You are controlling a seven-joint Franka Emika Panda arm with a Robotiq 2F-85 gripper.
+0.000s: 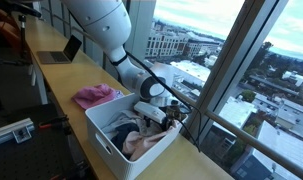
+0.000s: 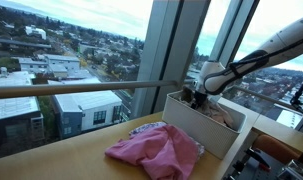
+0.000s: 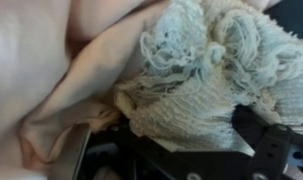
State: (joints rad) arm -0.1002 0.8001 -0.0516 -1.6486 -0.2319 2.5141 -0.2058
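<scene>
Wrist view: a pale pink garment [image 3: 51, 70] lies left and a fuzzy white towel [image 3: 216, 70] right. In an exterior view both sit in the white bin [image 1: 107, 136] on the bench [image 1: 59, 78]. The hand [image 1: 167, 116] hangs close over them, fingers spread wide, pinching nothing. To grip well, I judge it should sink onto one fold, clear of the bin's wall.

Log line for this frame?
end effector: open, low in white bin | nearest: pale terry cloth, beige garment | pink cloth: on counter beside bin
</scene>
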